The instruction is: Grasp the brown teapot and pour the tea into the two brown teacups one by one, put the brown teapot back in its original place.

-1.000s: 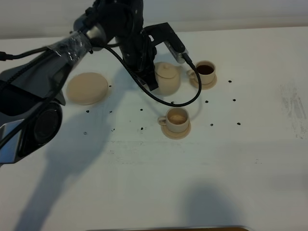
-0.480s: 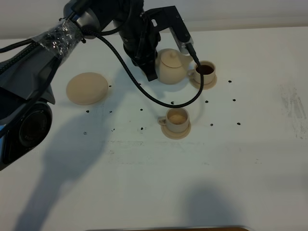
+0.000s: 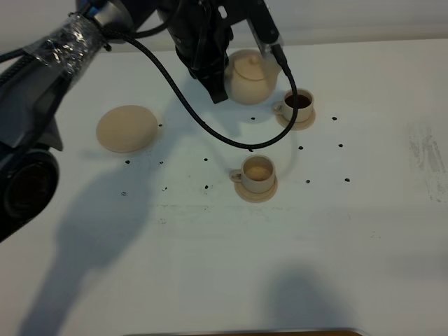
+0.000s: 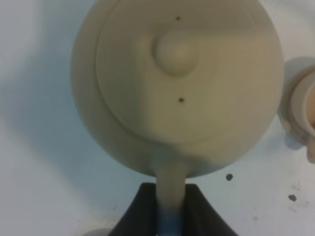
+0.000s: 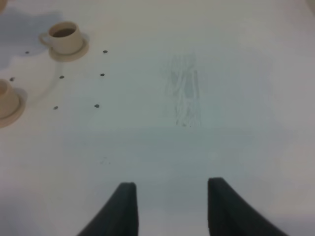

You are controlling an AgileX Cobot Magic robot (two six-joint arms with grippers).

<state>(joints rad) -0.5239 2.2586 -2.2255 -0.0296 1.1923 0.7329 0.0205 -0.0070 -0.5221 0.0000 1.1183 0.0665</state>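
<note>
My left gripper (image 3: 222, 78) is shut on the handle of the brown teapot (image 3: 250, 75) and holds it in the air, upright, just left of the far teacup (image 3: 299, 105), which holds dark tea on its saucer. In the left wrist view the teapot (image 4: 177, 83) fills the frame, its handle between my fingers (image 4: 135, 216). The near teacup (image 3: 257, 172) stands on its saucer at mid-table and looks pale inside. The wide round saucer (image 3: 127, 128) lies bare at the left. My right gripper (image 5: 170, 206) is open over bare table; both cups show in its view, the far cup (image 5: 64, 35) and the near one (image 5: 6, 101).
Small dark specks dot the white table around the cups (image 3: 206, 187). A faint scuffed patch (image 3: 427, 157) marks the table at the right. A black cable (image 3: 231, 140) hangs from my left arm between the teapot and the near cup.
My left gripper has carried the teapot up. The cups, the wide saucer and the right arm have not moved.
</note>
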